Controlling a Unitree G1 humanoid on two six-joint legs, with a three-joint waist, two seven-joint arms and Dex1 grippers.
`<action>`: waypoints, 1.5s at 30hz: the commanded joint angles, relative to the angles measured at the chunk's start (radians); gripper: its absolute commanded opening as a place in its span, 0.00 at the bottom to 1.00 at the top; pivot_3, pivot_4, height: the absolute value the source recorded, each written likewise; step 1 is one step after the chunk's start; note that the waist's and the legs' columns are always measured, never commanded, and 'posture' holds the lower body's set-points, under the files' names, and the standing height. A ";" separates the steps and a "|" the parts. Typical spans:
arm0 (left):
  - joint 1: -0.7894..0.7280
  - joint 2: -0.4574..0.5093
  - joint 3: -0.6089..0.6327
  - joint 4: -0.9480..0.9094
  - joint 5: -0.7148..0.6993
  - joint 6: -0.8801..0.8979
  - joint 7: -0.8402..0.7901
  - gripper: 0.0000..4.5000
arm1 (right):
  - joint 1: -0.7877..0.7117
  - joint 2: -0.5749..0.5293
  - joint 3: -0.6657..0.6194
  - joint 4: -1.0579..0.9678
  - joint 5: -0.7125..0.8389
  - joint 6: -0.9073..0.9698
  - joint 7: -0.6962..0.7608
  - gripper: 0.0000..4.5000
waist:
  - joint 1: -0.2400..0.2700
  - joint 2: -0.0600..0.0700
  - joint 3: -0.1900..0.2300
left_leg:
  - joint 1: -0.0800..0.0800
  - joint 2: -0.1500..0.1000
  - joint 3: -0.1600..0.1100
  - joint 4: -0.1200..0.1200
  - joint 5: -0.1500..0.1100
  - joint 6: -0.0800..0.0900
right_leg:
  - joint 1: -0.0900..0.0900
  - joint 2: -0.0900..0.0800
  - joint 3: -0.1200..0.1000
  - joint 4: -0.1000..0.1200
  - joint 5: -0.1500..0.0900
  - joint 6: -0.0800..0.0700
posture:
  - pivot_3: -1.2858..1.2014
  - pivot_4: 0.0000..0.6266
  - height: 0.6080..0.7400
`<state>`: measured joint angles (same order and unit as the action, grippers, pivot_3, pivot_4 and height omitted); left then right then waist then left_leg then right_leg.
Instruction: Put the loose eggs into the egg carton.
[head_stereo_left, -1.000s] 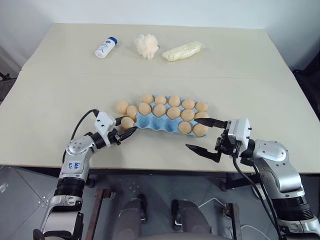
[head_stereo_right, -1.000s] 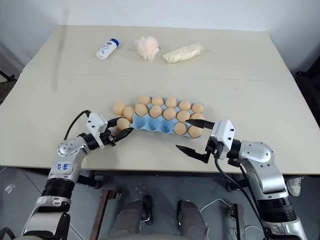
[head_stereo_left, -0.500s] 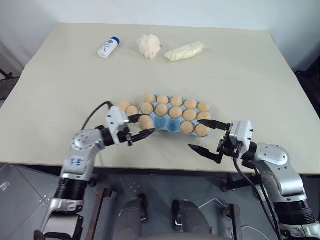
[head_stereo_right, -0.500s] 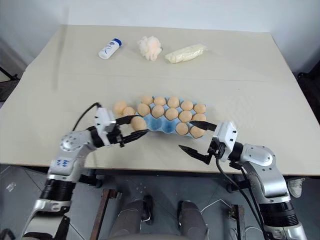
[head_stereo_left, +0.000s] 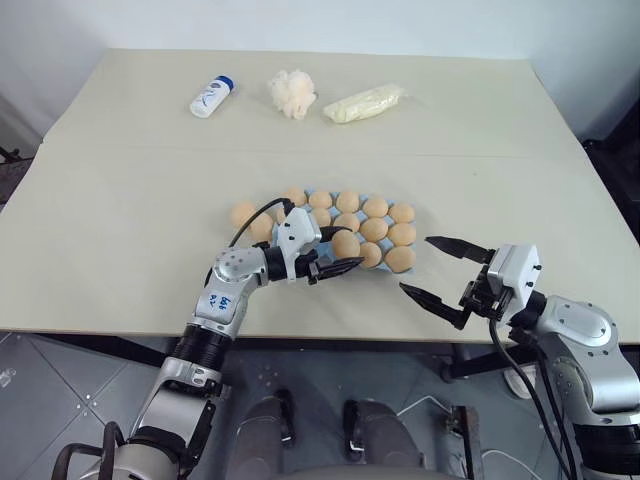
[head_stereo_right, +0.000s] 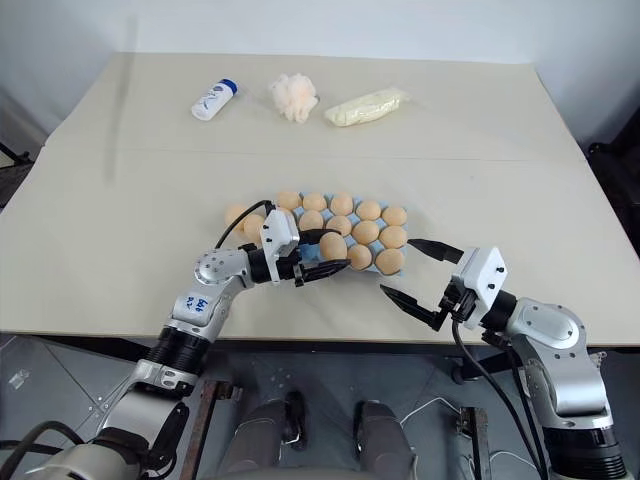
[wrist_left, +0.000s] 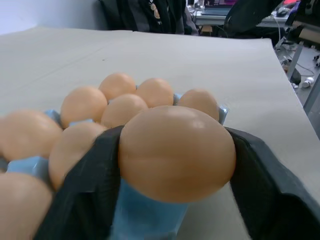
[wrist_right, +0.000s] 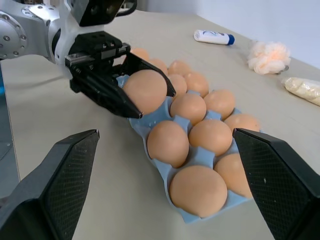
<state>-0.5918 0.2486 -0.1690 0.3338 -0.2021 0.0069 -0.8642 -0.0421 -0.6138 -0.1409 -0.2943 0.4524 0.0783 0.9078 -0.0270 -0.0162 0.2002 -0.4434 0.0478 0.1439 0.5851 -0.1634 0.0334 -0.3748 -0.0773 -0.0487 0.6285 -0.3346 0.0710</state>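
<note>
The left arm covers the near-left part of the flat light-blue moulded egg carton (head_stereo_left: 352, 232) in the head views, so the cups there and part of the loose eggs beside it cannot be counted. The left gripper (head_stereo_left: 335, 251) has its two black fingers (wrist_left: 90, 185) on either side of one pale orange-tan matte egg (wrist_left: 176, 152); that egg sits at the carton's near row, over a blue cup. The left wrist view shows the fingers touching the egg's sides, but whether they are gripping or letting go I cannot tell. The right wrist view shows the same egg from the far side, seated low between the fingers. Two loose eggs (head_stereo_left: 243, 214) lie on the pale beige table (head_stereo_left: 120, 180) just left of the carton. The right gripper (head_stereo_left: 444, 268) hovers right of the carton, fingers spread wide, holding nothing. At the far edge lie a white bottle with a blue cap (head_stereo_left: 212, 96), a cream puff ball (head_stereo_left: 292, 93) and a pale yellow wrapped packet (head_stereo_left: 364, 102)
</note>
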 joint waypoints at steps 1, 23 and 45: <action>-0.027 -0.002 0.020 0.007 0.021 -0.038 0.028 0.95 | 0.003 0.008 -0.015 -0.036 0.014 -0.010 -0.011 1.00 | 0.001 0.000 0.000 | 0.000 0.000 0.000 0.000 0.000 0.000 | 0.000 0.000 0.000 0.000 0.000 0.000 | 0.52 0.24 1.00; 0.381 0.313 0.404 -0.247 -0.119 0.019 0.063 1.00 | -0.131 0.041 0.079 0.060 0.012 -0.026 0.087 1.00 | -0.002 0.000 0.000 | 0.001 0.000 0.001 -0.006 0.000 -0.001 | -0.001 -0.001 0.001 -0.001 -0.002 -0.004 | 0.52 0.24 1.00; 0.110 0.287 0.309 0.064 -0.056 -0.074 0.024 1.00 | -0.194 0.045 0.097 0.096 0.004 -0.021 0.109 1.00 | -0.002 0.000 0.000 | -0.001 0.000 0.004 -0.011 0.000 -0.002 | -0.006 -0.002 0.000 -0.002 -0.002 -0.004 | 0.52 0.24 1.00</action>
<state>-0.4470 0.5409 0.1435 0.3583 -0.2680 -0.0351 -0.8323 -0.2293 -0.5654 -0.0284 -0.1816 0.4502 0.0670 1.0193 -0.0292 -0.0161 0.1999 -0.4441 0.0481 0.1480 0.5746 -0.1635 0.0314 -0.3808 -0.0792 -0.0488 0.6262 -0.3368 0.0669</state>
